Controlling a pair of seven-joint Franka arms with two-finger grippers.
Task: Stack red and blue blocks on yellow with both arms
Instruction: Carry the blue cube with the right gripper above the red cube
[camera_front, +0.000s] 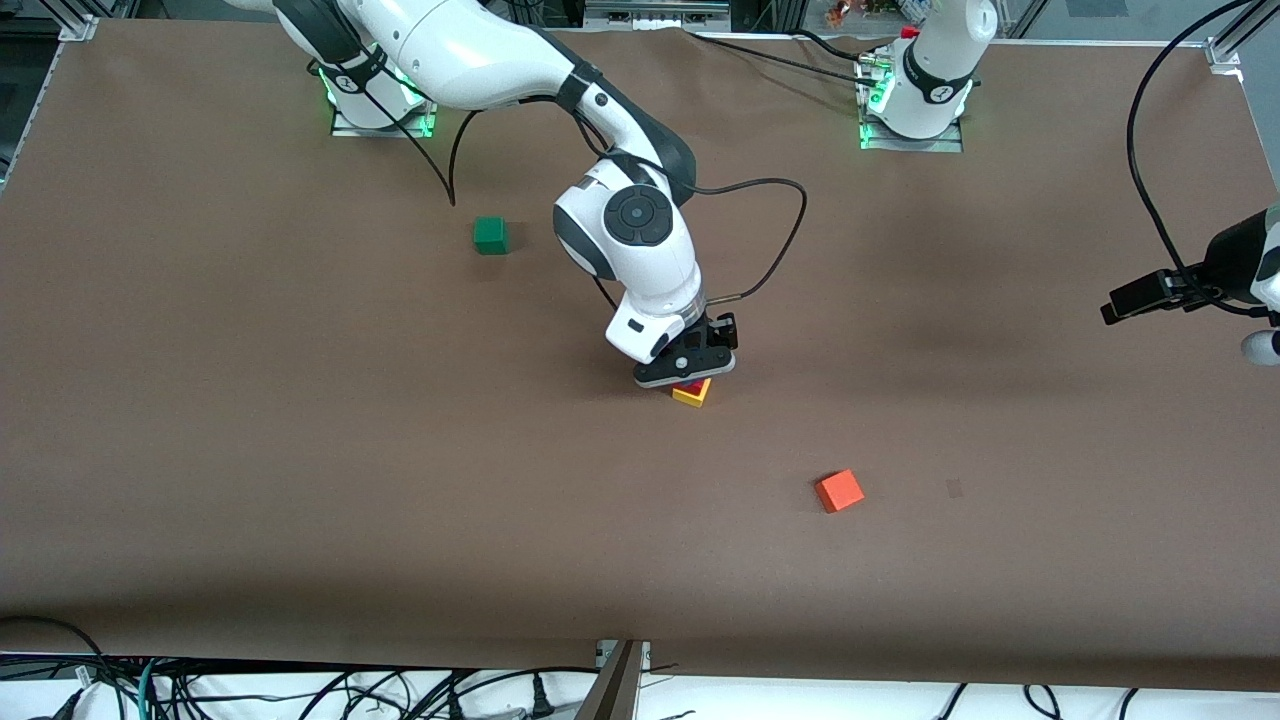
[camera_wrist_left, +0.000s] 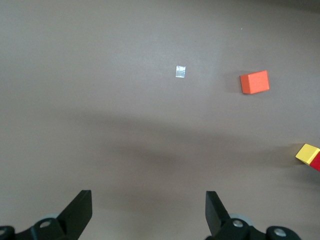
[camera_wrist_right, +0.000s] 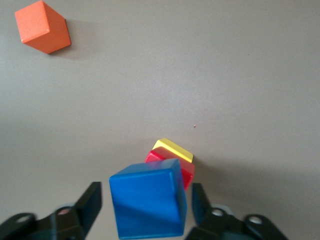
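Blue block (camera_wrist_right: 148, 204) between parted right claw (camera_wrist_right: 145, 210)

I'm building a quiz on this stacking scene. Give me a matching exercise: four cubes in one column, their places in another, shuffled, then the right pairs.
Things:
1. blue cube
2. red cube
3. green cube
4. orange-red cube

Places:
A. alone on the table, nearest the front camera
B. between the right gripper's open fingers, atop the stack
C. directly on the yellow cube
D. alone on the table, toward the right arm's end

Pairs: 1-B, 2-C, 3-D, 4-A
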